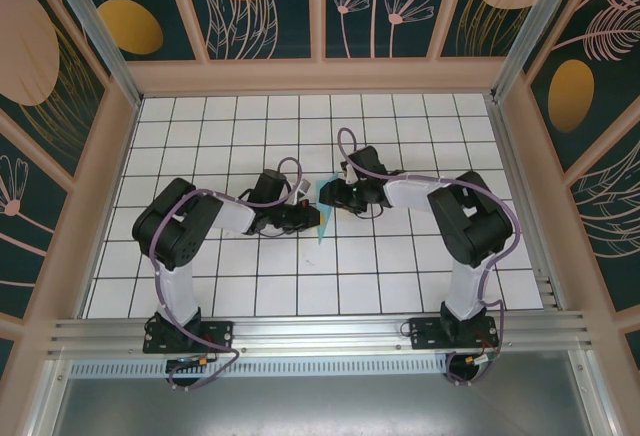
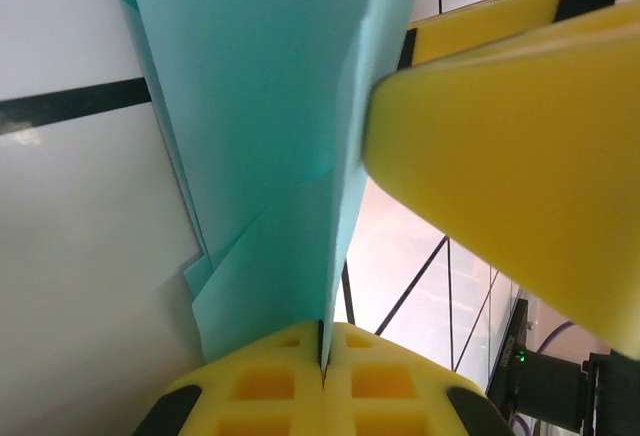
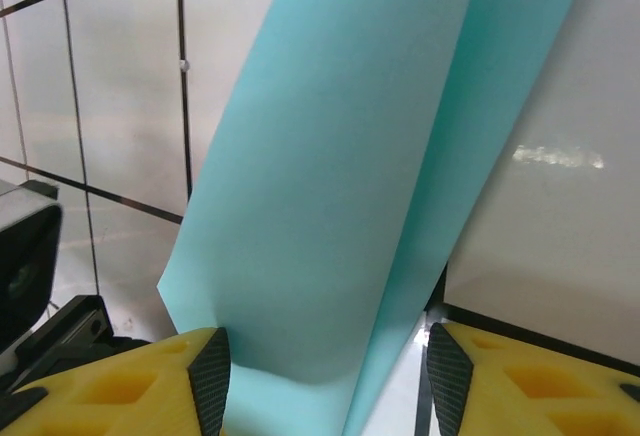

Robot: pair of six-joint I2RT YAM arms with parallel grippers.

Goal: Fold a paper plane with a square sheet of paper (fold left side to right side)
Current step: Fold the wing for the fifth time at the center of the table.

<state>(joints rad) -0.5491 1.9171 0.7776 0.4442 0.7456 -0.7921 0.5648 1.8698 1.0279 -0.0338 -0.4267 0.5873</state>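
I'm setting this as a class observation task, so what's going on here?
Both grippers work a folded turquoise paper at the middle of the gridded table. The left gripper is shut on the paper, pinching its layers. The right gripper is open, its fingers either side of the paper, not clamping it.

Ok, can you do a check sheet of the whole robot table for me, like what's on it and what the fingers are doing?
Surface: white table with black grid lines.
Job's things: turquoise paper, already folded into creased layers, sitting between the two arms.
Clutter: nothing seen.
Grippers: left gripper has its yellow fingers shut on the paper; right gripper has its fingers apart with the paper between them.
Cables: purple cables run along both arms, away from the paper.
Surroundings: flower-patterned walls around the table, metal rail at the near edge.
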